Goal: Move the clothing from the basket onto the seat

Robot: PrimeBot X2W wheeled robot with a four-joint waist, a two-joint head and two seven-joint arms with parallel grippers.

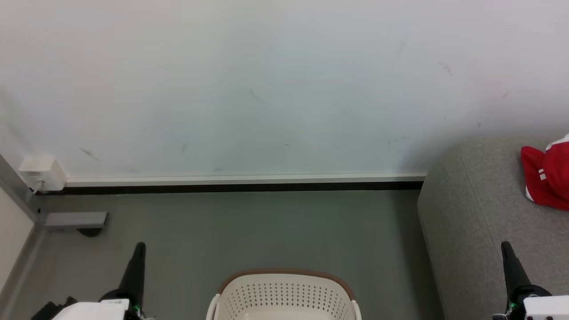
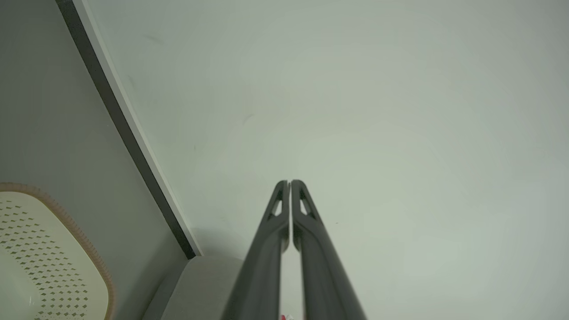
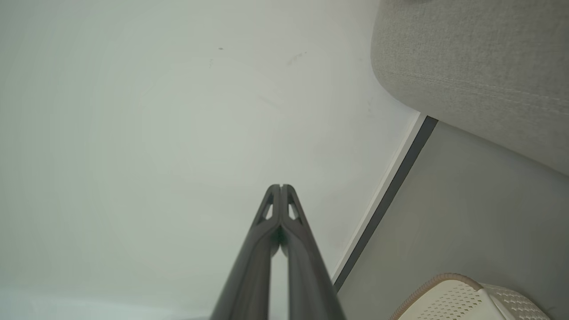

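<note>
**A:** Where is the clothing lying?

**B:** The clothing (image 1: 549, 178) is lying bunched on top of the seat (image 1: 480, 213), back from the rounded corner nearest the wall (image 1: 266, 89). It is showing red with bits of white, and the head view's right edge is cutting it off.

**A:** And the basket?

**B:** The basket (image 1: 284, 293) is standing on the floor (image 1: 249, 231), near the seat's side but not touching it, with a strip of floor showing between them. The head view's bottom edge is cropping it, so its brown rim, far perforated wall and two white handles are showing.

**A:** What are the left jaws doing?

**B:** The left jaws are pressing shut with nothing between them. Their two dark fingers (image 2: 311, 249) are meeting at the tips and pointing at the wall. In the head view they are rising over the floor to the left of the basket, well apart from it.

**A:** And the right jaws?

**B:** The right jaws are also sitting closed and empty, tips touching. In the head view they are showing against the seat's top, near its side edge and well apart from the clothing. In the right wrist view they are aiming at the wall, with the seat's stitched seam showing off to one side.

**A:** Anything else?

**B:** A white skirting (image 1: 244, 179) with a dark strip beneath is running along the foot of the wall. A small white box (image 1: 41, 173) is sitting at its left end.
</note>
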